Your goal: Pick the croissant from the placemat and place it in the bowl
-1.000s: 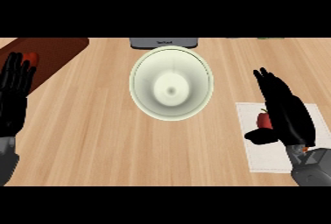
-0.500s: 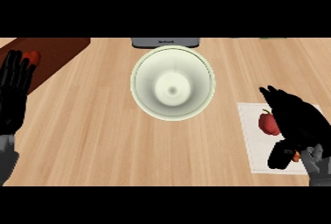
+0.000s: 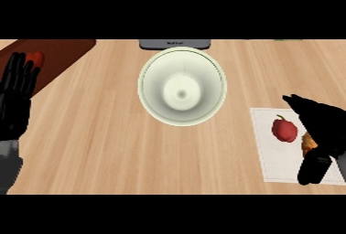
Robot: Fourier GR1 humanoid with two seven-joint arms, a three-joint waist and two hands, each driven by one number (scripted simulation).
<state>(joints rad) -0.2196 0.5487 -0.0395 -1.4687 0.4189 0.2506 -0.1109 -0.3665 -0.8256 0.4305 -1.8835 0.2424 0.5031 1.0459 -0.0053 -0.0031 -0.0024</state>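
You're at the pickup: your right hand (image 3: 323, 137) hangs over the placemat (image 3: 270, 160), fingers still open by the croissant (image 3: 308, 143) peeking out beside a red pepper (image 3: 284, 128). Left hand (image 3: 15, 98) rests open at the edge. Next, lift and carry it left to the bowl (image 3: 181, 87).

The counter (image 3: 101, 137) looks like light wood with fine straight grain and a matt finish. The bowl (image 3: 181, 87) seems to be pale ceramic, smooth, with a soft gloss inside. The placemat (image 3: 273, 160) is white, flat and matt, like cloth or paper. On it the red pepper (image 3: 284, 128) has a smooth, glossy skin. Both hands, left (image 3: 15, 98) and right (image 3: 324, 132), are matt black, plastic-like.
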